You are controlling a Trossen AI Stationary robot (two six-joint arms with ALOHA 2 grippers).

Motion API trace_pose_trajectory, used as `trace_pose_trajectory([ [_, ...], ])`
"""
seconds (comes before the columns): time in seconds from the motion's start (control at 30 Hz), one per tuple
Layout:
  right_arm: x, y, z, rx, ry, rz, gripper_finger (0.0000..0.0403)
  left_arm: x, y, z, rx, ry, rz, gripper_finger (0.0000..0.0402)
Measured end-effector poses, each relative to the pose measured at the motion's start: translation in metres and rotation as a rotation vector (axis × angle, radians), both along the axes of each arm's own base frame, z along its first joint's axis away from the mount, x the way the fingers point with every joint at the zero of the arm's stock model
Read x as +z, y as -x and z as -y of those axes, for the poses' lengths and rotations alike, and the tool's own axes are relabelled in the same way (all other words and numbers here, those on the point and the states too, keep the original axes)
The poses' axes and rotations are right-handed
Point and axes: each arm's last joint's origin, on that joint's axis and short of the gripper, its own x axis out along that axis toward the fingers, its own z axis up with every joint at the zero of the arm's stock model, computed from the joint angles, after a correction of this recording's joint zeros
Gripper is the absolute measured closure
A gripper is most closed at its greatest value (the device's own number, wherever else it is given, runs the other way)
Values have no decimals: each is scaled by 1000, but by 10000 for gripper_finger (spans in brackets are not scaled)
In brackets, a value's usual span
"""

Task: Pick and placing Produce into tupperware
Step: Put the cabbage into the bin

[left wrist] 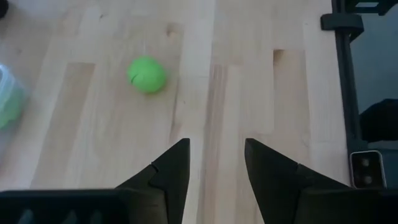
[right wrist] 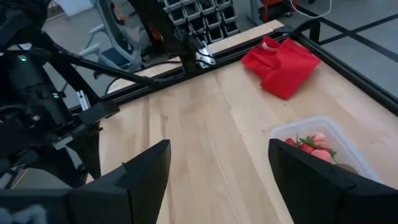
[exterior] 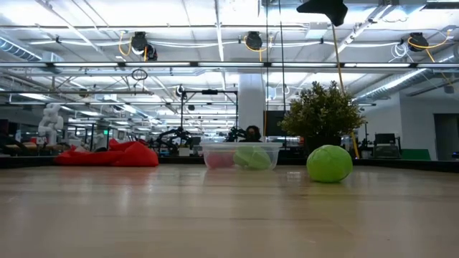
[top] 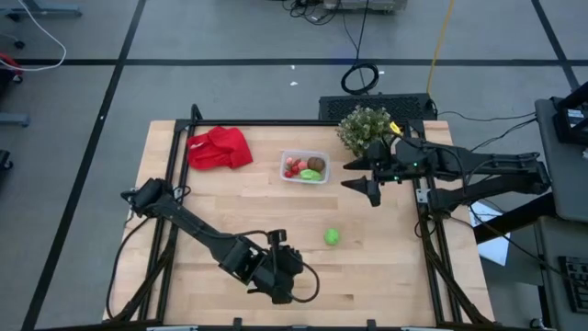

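The clear tupperware (top: pixel 304 167) sits on the table's far middle and holds red strawberry pieces (right wrist: pixel 308 144), a brown oval (top: pixel 315 164) and a green piece (exterior: pixel 251 157). One bright green round piece (top: pixel 332 237) rests on the bare wood nearer the near edge, also in the low view (exterior: pixel 329 163). My left gripper (top: pixel 294 281) hovers open by the near edge, left of and nearer than that green piece (left wrist: pixel 147 74). My right gripper (top: pixel 361 177) is open, raised just right of the tupperware (right wrist: pixel 323 146).
A red cloth (top: pixel 219 147) lies at the far left of the table. A bushy potted plant (top: pixel 365 127) stands at the far right, close behind my right gripper. A black frame (top: pixel 424 230) borders the table's sides. Bare wood (top: pixel 239 207) lies between cloth, tupperware and green piece.
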Motion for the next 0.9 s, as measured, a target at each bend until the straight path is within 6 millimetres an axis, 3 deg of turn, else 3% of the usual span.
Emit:
trace_pose_trajectory([
  [0.33, -8, -10, -1, 31, -15, -41, 140, -1, -12, -21, 3, 103, -47, 228],
  [0.5, -8, -9, -1, 50, -24, -41, 140, -8, -17, -31, 0, 95, -60, 174],
  [0.9, -4, -9, -1, 54, -15, -3, 140, -47, -34, -61, 34, 100, 28, 47],
])
